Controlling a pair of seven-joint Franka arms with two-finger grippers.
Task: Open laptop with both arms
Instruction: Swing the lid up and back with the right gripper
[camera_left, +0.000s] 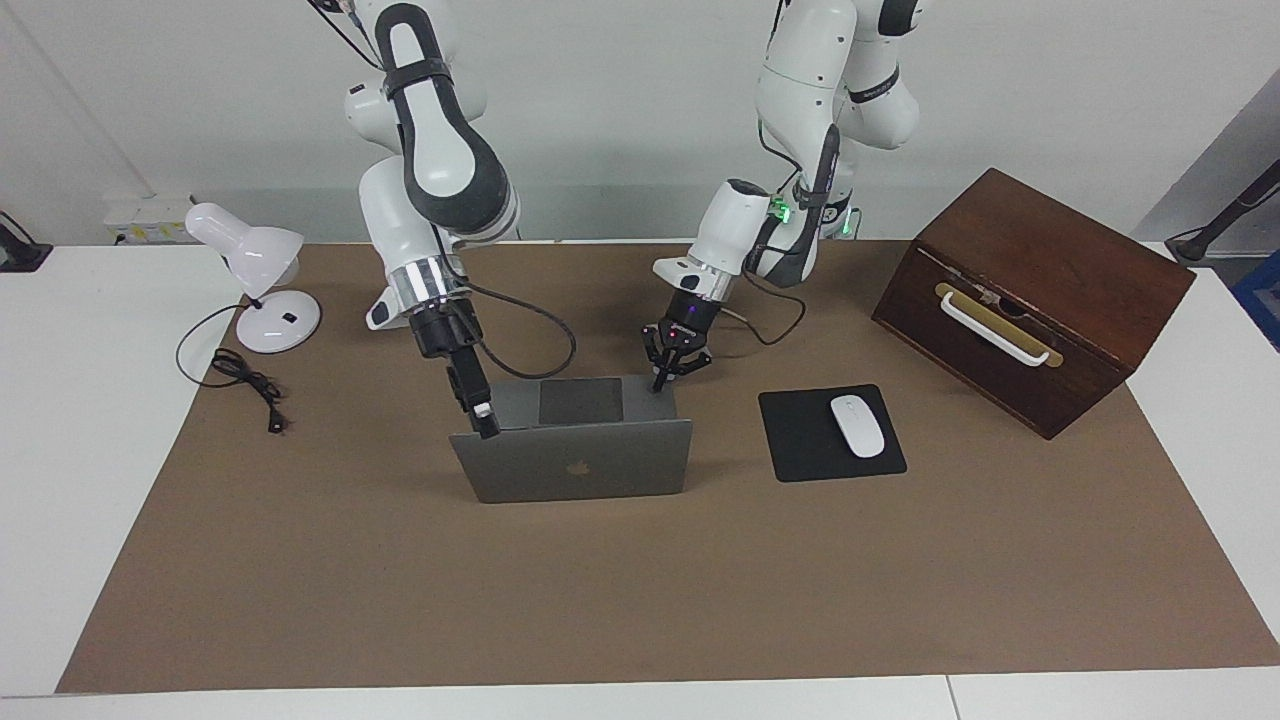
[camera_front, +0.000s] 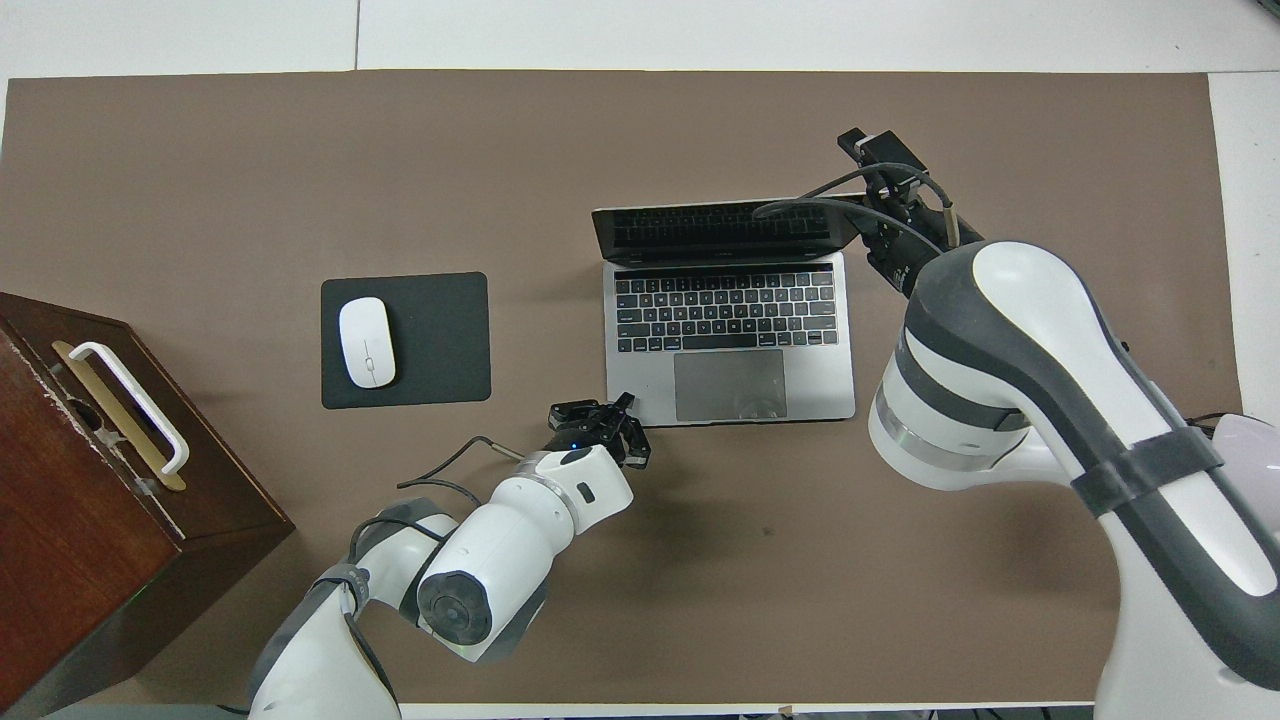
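Laptop (camera_left: 575, 465) open; right jaws at lid corner, left jaws on base corner.

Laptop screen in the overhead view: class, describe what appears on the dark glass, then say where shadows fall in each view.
Overhead view: the laptop has a dark, unlit screen that mirrors the keyboard rows, and a soft shadow lies on the brown mat beside the left arm. Facing view: a faint shadow hugs the laptop's base, and a small green light glows on the left arm.
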